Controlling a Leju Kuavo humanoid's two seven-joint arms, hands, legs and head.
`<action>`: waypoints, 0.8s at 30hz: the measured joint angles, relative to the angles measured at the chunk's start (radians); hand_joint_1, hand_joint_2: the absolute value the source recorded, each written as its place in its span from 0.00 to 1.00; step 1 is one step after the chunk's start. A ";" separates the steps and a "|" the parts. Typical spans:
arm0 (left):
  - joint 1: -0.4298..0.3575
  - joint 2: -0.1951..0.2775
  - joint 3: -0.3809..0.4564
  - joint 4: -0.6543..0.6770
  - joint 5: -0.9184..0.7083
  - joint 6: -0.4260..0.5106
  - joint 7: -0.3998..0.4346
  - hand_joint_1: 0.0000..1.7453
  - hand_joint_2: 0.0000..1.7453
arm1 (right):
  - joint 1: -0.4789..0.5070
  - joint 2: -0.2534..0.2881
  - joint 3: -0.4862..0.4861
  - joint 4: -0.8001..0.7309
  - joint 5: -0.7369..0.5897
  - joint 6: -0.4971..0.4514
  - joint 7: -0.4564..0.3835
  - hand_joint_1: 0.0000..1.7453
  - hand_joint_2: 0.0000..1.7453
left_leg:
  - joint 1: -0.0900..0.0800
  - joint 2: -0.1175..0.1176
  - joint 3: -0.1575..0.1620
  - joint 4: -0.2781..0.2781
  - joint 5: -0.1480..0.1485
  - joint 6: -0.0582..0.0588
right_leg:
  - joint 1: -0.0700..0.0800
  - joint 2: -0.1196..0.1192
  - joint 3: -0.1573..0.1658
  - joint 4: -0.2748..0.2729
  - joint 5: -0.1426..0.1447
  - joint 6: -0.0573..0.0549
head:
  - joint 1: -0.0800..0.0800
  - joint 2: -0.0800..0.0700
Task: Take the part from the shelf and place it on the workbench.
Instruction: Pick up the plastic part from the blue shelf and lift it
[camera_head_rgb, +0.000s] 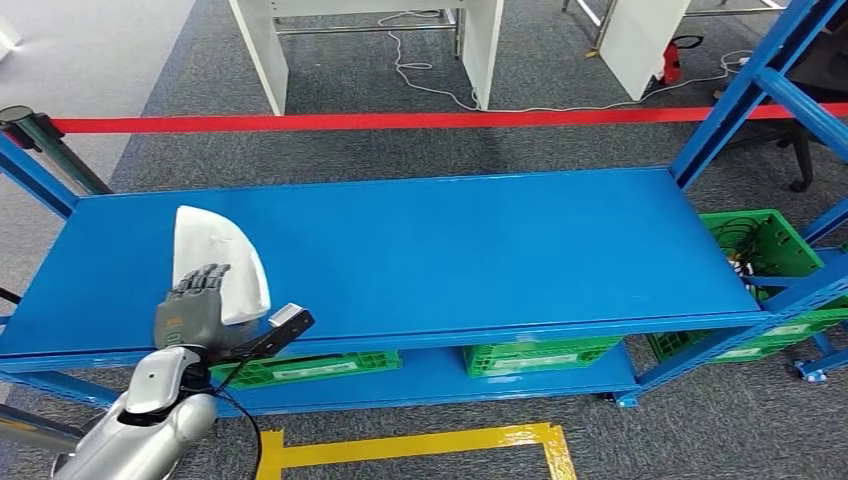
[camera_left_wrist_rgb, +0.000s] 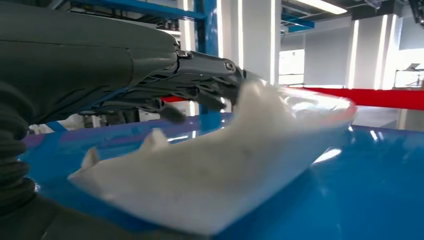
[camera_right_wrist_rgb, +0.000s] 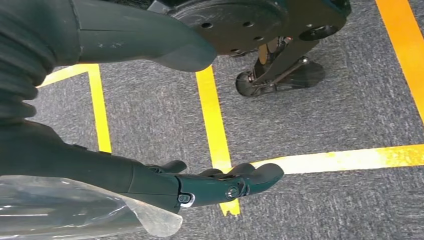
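The white, wedge-shaped part (camera_head_rgb: 222, 262) lies on the left end of the blue shelf (camera_head_rgb: 450, 250), near its front edge. My left hand (camera_head_rgb: 195, 305) reaches over the part's near end, fingers stretched forward along its top. In the left wrist view the dark fingers (camera_left_wrist_rgb: 200, 87) lie over the part (camera_left_wrist_rgb: 215, 170) and touch its raised ridge, with a gap under the shorter ones. The thumb sits low by the near edge. The part still looks to rest on the shelf. My right hand (camera_right_wrist_rgb: 215, 185) hangs over the carpet, fingers loosely extended, holding nothing.
Green crates (camera_head_rgb: 540, 355) sit on the lower shelf, and another green crate (camera_head_rgb: 760, 250) stands at the right behind blue uprights (camera_head_rgb: 740, 95). A red barrier tape (camera_head_rgb: 400, 120) runs behind the shelf. Yellow floor lines (camera_head_rgb: 420, 440) mark the carpet in front.
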 joint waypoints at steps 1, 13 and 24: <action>0.000 0.003 0.004 0.004 0.000 0.000 0.001 1.00 1.00 | 0.000 0.000 0.000 0.000 0.000 0.000 0.002 0.00 1.00 | 0.000 0.000 0.000 0.000 0.000 0.000 | 0.000 0.000 0.000 0.000 0.000 0.000 | 0.000 0.000; -0.009 0.015 0.024 0.015 0.010 0.002 -0.010 1.00 1.00 | 0.010 0.000 0.001 0.000 -0.001 -0.006 0.020 0.00 1.00 | 0.000 0.000 0.000 0.000 0.000 0.000 | 0.000 0.000 0.000 0.000 0.000 0.000 | 0.000 0.000; -0.004 0.015 0.016 0.015 0.086 0.030 -0.127 1.00 1.00 | 0.021 0.000 0.005 -0.010 -0.002 -0.010 0.029 0.00 1.00 | 0.000 0.000 0.000 0.000 0.000 0.000 | 0.000 0.000 0.001 0.000 0.000 0.000 | 0.000 0.000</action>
